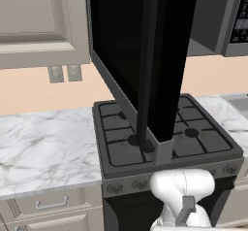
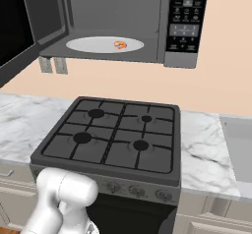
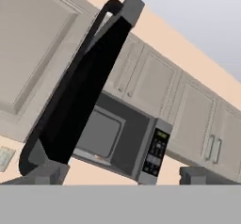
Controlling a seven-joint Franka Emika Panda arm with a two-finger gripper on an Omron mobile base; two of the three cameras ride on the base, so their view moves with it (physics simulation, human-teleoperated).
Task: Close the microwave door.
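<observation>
Left base view: beige cabinet door (image 1: 34, 24) upper left, two wall outlets (image 1: 64, 73) below it, marble counter (image 1: 46, 142) across lower left. The microwave door (image 1: 140, 55) is swung wide open, glossy black panel filling top centre and coming down toward the camera, its long black bar handle (image 1: 147, 65) running vertically over the stove (image 1: 162, 138). Part of the microwave (image 1: 218, 26) shows at upper right with the keypad (image 1: 240, 24) at the edge. White arm (image 1: 181, 196) at bottom centre-right.

Right base view: door edge (image 2: 17, 31) in the upper left, open. Microwave cavity (image 2: 113, 19) at top centre holds a white turntable plate (image 2: 96, 44) with a small orange item (image 2: 120, 44) on it; keypad strip (image 2: 186, 16) to its right. Stove (image 2: 113, 137) in the centre, counter (image 2: 204, 149) to the right, sink edge (image 2: 238, 149) far right.

Hand view, tilted: cabinet door (image 3: 28, 53) upper left, open microwave door (image 3: 84, 91) seen edge-on running diagonally left of centre, microwave (image 3: 127, 143) centre with keypad (image 3: 155, 152), more upper cabinets (image 3: 197, 119) right. Gripper (image 3: 122, 177) at bottom: fingertips (image 3: 47, 173) spread wide apart, holding nothing, not touching the door.
</observation>
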